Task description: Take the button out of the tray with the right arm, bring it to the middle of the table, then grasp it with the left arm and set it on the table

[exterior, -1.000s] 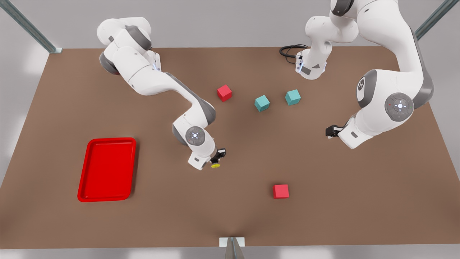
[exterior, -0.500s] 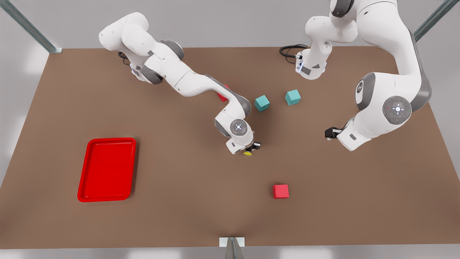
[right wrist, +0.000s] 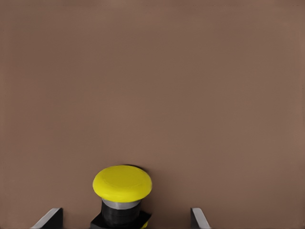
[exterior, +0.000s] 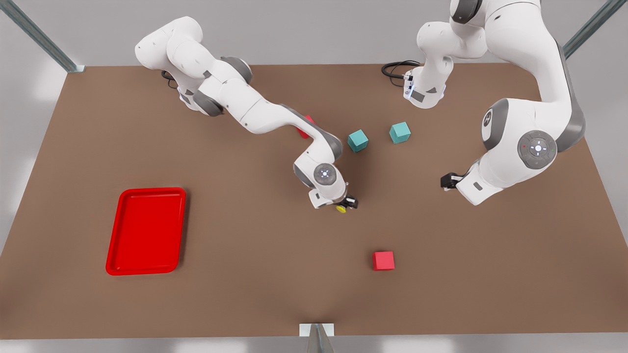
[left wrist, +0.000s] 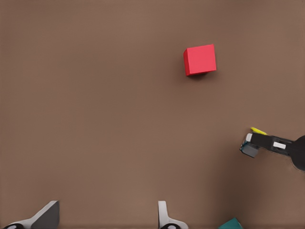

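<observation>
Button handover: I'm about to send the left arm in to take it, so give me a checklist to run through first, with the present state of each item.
1. Button in the right gripper: ok, it sits between the fingers with its yellow cap pointing outward.
2. Button near the middle of the table: ok, roughly central in the front view.
3. Left gripper open and empty: ok.
4. Left gripper at the button: not ok, it hangs well apart, toward the front view's right.
5. Path between the grippers free: ok, the red cube and the nearest teal cube lie off to the sides.
6. Room on the button's body for a second grip: cannot tell.
</observation>
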Robot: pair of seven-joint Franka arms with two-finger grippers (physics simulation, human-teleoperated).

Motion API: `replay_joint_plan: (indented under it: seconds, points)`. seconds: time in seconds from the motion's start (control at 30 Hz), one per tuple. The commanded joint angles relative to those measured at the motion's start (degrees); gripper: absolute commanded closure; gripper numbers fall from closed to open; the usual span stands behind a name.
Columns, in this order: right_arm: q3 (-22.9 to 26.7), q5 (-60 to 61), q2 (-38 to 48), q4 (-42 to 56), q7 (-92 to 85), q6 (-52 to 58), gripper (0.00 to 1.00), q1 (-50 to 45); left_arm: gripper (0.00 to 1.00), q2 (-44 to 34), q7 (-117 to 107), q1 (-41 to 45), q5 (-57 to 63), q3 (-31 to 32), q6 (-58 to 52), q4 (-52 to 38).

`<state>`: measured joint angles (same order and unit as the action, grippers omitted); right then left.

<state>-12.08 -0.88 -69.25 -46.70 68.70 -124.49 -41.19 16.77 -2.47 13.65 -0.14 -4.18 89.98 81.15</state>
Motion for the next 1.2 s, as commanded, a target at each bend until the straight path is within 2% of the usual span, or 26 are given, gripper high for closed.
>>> replay_joint_plan:
  seconds: [0.0,0.03,0.1,0.13,0.17,0.2,0.23,0.27,0.3,0.33,0.37,0.4,0.43,0.5,0.57,0.63,0.93,1.17]
  points:
    - [-0.05,-0.18,1.57,-0.32,3.11,-2.07,0.0,0.67,0.0,1.06,-0.26,1.37,-0.12,0.05,0.02,-0.02]
    - [-0.23,-0.09,3.95,-0.41,2.67,-1.72,0.0,2.52,0.0,3.79,-2.19,4.71,-0.3,0.05,0.11,-0.02]
    - [-0.49,0.09,13.87,-1.46,-9.96,10.48,0.0,9.19,0.0,6.78,-7.02,10.43,-0.65,0.22,0.63,-0.2]
    - [-0.67,0.26,17.92,-1.38,-20.78,18.83,0.0,14.81,0.0,9.06,-7.73,13.76,-3.37,0.22,1.86,-0.2]
    - [-0.67,0.0,20.82,-1.29,-40.18,28.33,0.0,22.98,0.0,11.17,-7.73,14.91,-4.51,0.22,4.23,-0.2]
    - [-0.58,-0.09,23.37,-1.29,-55.75,30.62,0.0,29.05,0.0,12.49,-7.55,14.91,-6.36,0.4,6.96,-0.2]
    - [-0.49,-0.26,28.29,-1.38,-60.26,36.23,0.0,34.42,0.0,14.16,-6.85,15.09,-8.21,1.19,10.73,-0.2]
    - [-0.4,-8.51,32.86,-1.64,-63.41,41.6,0.0,35.48,0.0,16.27,-6.94,15.17,-7.77,3.39,14.95,-0.11]
    - [-0.67,-9.67,37.16,-6.19,-66.23,44.16,0.0,38.46,0.0,18.29,-6.94,17.11,-7.94,3.65,19.17,-0.11]
    - [-0.76,-9.58,45.07,-19.8,-66.32,41.44,0.0,41.63,0.0,20.14,-6.76,17.28,-7.94,3.83,22.25,-0.11]
    - [-1.98,-7.3,55.44,-37.74,-68.87,28.18,0.0,46.72,0.0,21.46,-3.61,17.55,-8.03,4.53,25.41,0.68]
    - [-2.34,-3.17,61.78,-47.95,-68.87,22.1,0.0,50.33,0.0,21.9,1.14,17.55,-8.29,4.62,30.86,3.49]
    - [-2.34,-2.9,62.4,-48.05,-68.26,22.27,0.0,50.86,0.0,22.77,3.77,17.46,-8.38,5.23,34.2,5.25]
    - [-2.34,-3.43,61.61,-40.4,-67.11,22.54,0.0,50.68,0.0,23.39,11.25,17.46,-8.47,5.32,35.35,6.04]
    - [-2.25,-3.6,61.52,-39.96,-67.03,22.45,0.0,50.68,0.0,23.48,11.25,18.25,-8.47,5.32,42.73,9.65]
    - [-2.16,-3.07,61.34,-39.26,-67.03,22.45,0.0,50.86,0.0,23.65,11.25,18.6,-8.38,5.41,44.58,10.79]
    - [-1.9,-3.69,60.55,-37.76,-67.29,22.18,0.0,51.04,0.0,24.45,13.28,20.36,-8.03,6.03,44.23,15.53]
    - [-2.34,-5.54,59.41,-37.59,-66.94,21.83,0.0,46.03,0.0,24.62,8.79,22.47,-7.94,5.32,45.1,15.8]
